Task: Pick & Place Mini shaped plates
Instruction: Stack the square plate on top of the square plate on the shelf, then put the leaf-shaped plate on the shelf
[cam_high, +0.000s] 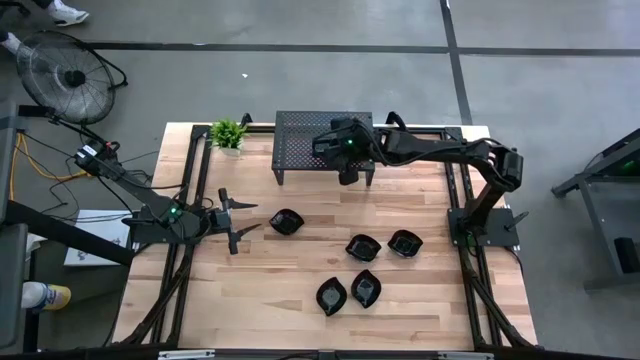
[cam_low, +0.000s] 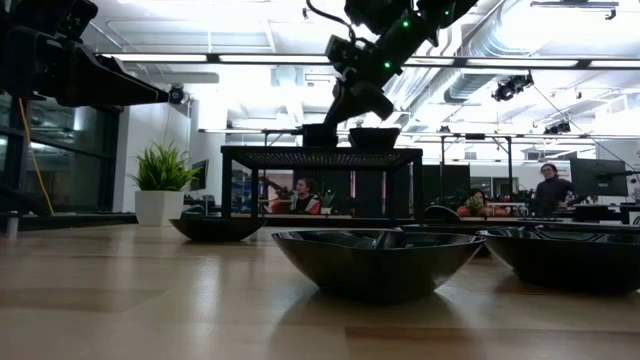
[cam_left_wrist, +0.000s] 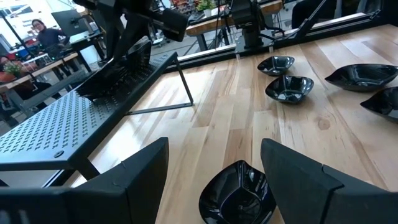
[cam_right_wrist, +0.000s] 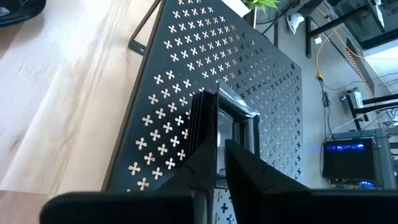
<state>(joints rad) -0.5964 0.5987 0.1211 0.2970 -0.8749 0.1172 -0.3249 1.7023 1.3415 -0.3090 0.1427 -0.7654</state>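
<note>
Placement step: right gripper (cam_right_wrist: 214, 146) over black perforated metal stand (cam_high: 300, 132), jaws narrow on small glossy black square plate (cam_right_wrist: 233, 121). Next: release, lift clear. Left gripper (cam_left_wrist: 214, 165) jaws wide above desk (cam_high: 270, 290).

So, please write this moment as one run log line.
right gripper: placing square plate on perforated stand | left gripper: open, facing plate | table: five plates

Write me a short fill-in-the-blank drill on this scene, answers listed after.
1. The right gripper is over the perforated ____.
2. On the wooden table, ____ mini plates lie loose.
3. The left gripper points at the nearest plate with its fingers ____.
4. The potted plant stands by the stand's ____ end.

Answers: stand; five; open; left
</note>
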